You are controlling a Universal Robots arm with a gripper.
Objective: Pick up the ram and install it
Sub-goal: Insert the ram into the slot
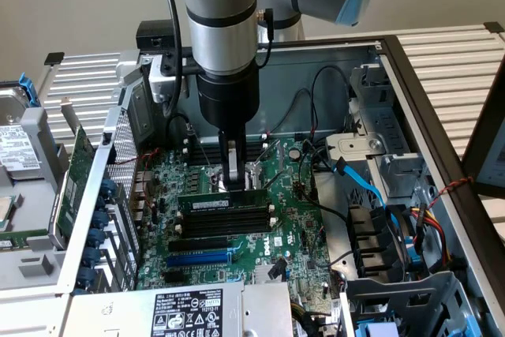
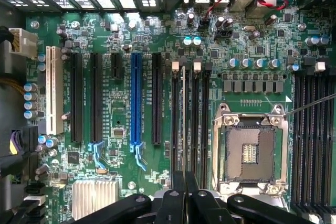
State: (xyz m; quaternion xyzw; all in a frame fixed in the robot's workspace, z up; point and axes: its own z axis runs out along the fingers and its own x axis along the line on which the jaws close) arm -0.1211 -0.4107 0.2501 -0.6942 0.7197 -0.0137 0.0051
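Observation:
The ram (image 1: 213, 205) is a thin green stick with a white label. It stands on edge at the black slots near the CPU socket, on the green motherboard (image 1: 296, 234). In the wrist view the ram (image 2: 184, 108) shows edge-on as a pale line running under the fingers. My gripper (image 1: 235, 187) comes straight down from the arm onto the stick's top edge, right of its middle. Its two black fingers (image 2: 177, 192) sit close together with the stick's edge between them (image 2: 185, 179).
Empty black memory slots (image 1: 225, 222) lie beside the ram, then a blue slot (image 1: 197, 258). The open CPU socket (image 2: 249, 153) is close by. Blue and black cables (image 1: 359, 183) cross the exterior view's right. A metal case wall (image 1: 118, 187) and green card (image 1: 75, 171) stand at its left.

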